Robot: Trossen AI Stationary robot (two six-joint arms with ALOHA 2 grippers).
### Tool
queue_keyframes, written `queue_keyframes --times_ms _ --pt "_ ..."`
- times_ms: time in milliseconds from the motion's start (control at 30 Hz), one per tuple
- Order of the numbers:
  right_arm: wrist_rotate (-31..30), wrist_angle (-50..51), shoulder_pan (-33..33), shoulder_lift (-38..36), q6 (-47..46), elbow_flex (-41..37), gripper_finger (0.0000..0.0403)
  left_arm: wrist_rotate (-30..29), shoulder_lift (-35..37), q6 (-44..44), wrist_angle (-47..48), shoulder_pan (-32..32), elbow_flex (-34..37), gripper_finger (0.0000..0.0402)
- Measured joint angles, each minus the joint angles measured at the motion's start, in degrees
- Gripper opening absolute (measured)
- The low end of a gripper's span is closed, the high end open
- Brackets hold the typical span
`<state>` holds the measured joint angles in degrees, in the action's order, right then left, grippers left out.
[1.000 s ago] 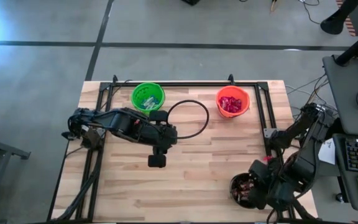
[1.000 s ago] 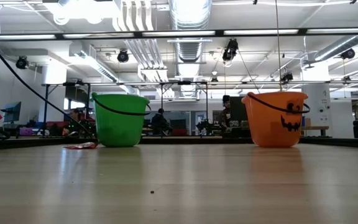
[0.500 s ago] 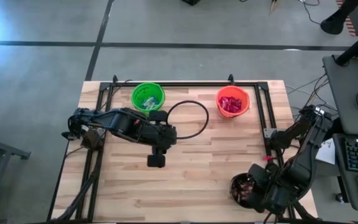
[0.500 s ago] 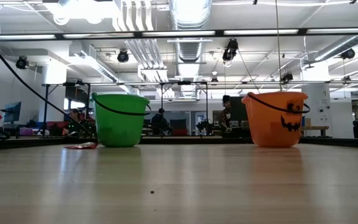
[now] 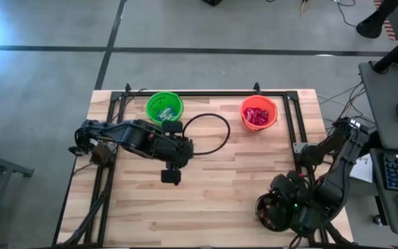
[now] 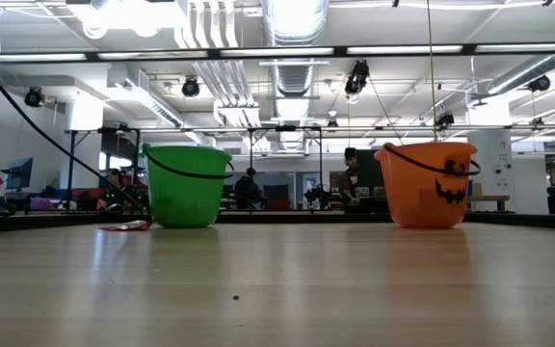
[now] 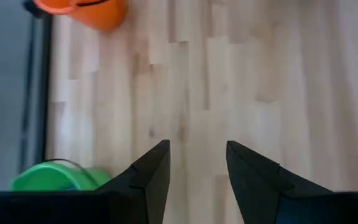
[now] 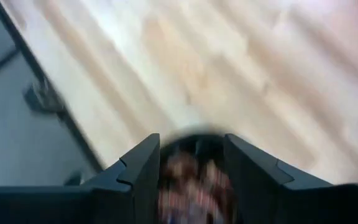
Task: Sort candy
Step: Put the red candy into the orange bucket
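Observation:
Candy lies sorted in three buckets. The green bucket (image 5: 164, 108) at the far side holds light-blue pieces, and the orange bucket (image 5: 258, 113) holds red packets. The black bucket (image 5: 267, 211) at the near right corner holds dark brown pieces (image 8: 191, 177). My right gripper (image 8: 191, 138) hangs open just above the black bucket, pointing steeply down, with nothing between its fingers. My left gripper (image 7: 197, 144) hovers open over the bare middle of the table (image 5: 171, 177), also with nothing in it.
A black cable loop (image 5: 209, 133) on my left arm's wrist hangs in the air above the table. A black metal frame (image 5: 292, 131) runs around the far part of the table. The wooden top (image 5: 220, 187) lies bare between the arms.
My right wrist has turned above the black bucket, and its arm has shifted slightly toward the table's left. The buckets have stayed where they were.

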<state>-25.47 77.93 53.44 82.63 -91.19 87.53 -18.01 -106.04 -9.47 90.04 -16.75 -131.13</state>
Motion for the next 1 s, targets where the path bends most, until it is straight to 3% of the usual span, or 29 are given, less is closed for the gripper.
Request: queue_keyframes --times_ms 167,333,700,1000 --pt "-10.4 0.7 -2.2 0.0 3.7 0.0 0.0171 -3.0 0.0 0.0 0.0 0.3 0.8 0.0139" --pt "-15.8 2.6 -5.5 -0.1 9.8 0.0 0.0171 -8.7 0.5 -2.0 0.0 1.3 1.2 0.0139" --pt "-17.2 2.8 -14.2 -1.9 28.4 0.0 0.0171 -14.6 1.6 -10.8 0.0 7.8 1.2 0.0139" --pt "-18.7 4.8 -22.3 -9.3 41.8 0.0 0.0171 -15.6 2.0 -16.3 0.0 17.0 5.5 0.0139"
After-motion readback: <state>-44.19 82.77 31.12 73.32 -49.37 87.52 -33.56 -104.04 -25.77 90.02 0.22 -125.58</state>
